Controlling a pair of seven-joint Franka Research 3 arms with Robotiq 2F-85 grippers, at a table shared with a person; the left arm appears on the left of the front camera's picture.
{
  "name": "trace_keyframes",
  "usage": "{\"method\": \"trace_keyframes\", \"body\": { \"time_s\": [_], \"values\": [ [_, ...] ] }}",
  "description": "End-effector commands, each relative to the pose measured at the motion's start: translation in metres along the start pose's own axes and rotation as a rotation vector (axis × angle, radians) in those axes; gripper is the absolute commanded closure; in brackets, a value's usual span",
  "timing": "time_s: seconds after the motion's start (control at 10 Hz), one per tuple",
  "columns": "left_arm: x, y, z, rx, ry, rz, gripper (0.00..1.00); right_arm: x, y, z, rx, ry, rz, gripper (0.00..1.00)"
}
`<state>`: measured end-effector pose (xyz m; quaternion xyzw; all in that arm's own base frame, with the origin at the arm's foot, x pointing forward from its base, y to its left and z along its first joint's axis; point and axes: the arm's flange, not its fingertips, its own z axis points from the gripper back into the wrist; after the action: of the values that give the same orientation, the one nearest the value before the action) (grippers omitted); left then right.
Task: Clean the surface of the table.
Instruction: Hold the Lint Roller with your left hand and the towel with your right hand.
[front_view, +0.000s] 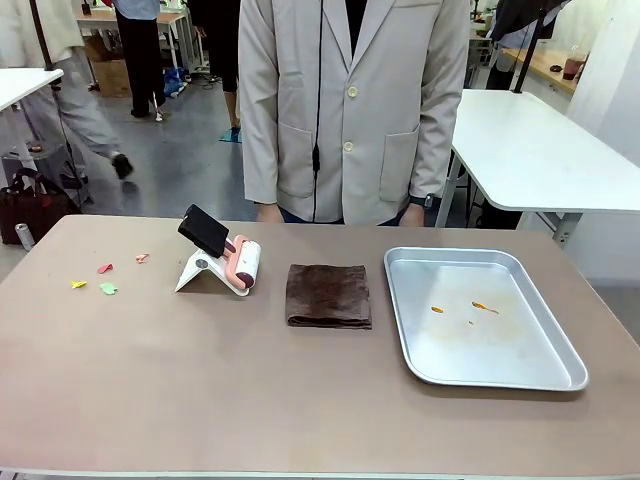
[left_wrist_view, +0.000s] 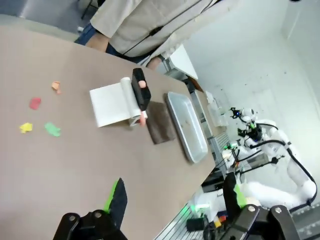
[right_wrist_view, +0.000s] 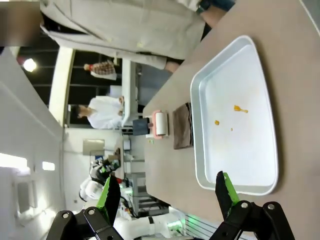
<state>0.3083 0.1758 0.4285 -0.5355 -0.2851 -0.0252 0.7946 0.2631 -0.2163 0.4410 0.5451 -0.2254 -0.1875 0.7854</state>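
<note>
The taupe-brown table (front_view: 150, 380) carries several small coloured paper scraps (front_view: 107, 288) at its left, a pink lint roller (front_view: 243, 265) on a white stand with a black handle, and a folded dark brown cloth (front_view: 328, 295) in the middle. In the left wrist view the left gripper (left_wrist_view: 175, 197) hangs open above the table (left_wrist_view: 75, 170), with the scraps (left_wrist_view: 51, 129), roller (left_wrist_view: 140, 95) and cloth (left_wrist_view: 160, 122) ahead of it. My right gripper (right_wrist_view: 167, 192) is open above the table's edge, close to the tray (right_wrist_view: 235, 165). Nothing sits between either pair of fingers.
A silver metal tray (front_view: 500, 375) with a few orange specks lies on the right of the table. A person in a beige jacket (front_view: 350, 110) stands at the far edge, hands resting near it. White-topped tables stand behind.
</note>
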Motion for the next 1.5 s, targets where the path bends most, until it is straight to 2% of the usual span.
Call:
{"method": "trace_keyframes", "body": {
  "time_s": [0.0, 0.3, 0.4, 0.5, 1.2, 1.3, 1.4],
  "values": [
    [-0.01, -0.025, -0.037, -0.011, -0.042, 0.006, 0.0, -0.003, -0.017, 0.005, 0.066, -0.034, -0.003, 0.0],
    [-0.013, -0.053, -0.073, -0.008, -0.041, -0.001, 0.0, -0.005, -0.025, 0.005, 0.07, -0.04, -0.009, 0.0],
    [-0.014, -0.063, -0.086, 0.049, -0.032, 0.017, 0.0, -0.004, -0.026, 0.003, 0.002, -0.057, -0.006, 0.0],
    [0.015, -0.036, -0.056, -0.02, -0.023, -0.008, 0.0, -0.002, -0.025, 0.011, 0.045, -0.034, -0.042, 0.0],
    [0.015, -0.036, -0.056, -0.02, -0.023, -0.008, 0.0, -0.002, -0.025, 0.011, 0.045, -0.034, -0.042, 0.0],
    [0.016, -0.037, -0.058, -0.007, -0.025, 0.011, 0.0, -0.003, -0.026, 0.011, 0.027, -0.03, -0.045, 0.0],
    [0.017, -0.034, -0.049, -0.049, 0.018, 0.019, 0.0, -0.008, -0.016, 0.002, -0.063, -0.035, -0.043, 0.0]
  ]
}}
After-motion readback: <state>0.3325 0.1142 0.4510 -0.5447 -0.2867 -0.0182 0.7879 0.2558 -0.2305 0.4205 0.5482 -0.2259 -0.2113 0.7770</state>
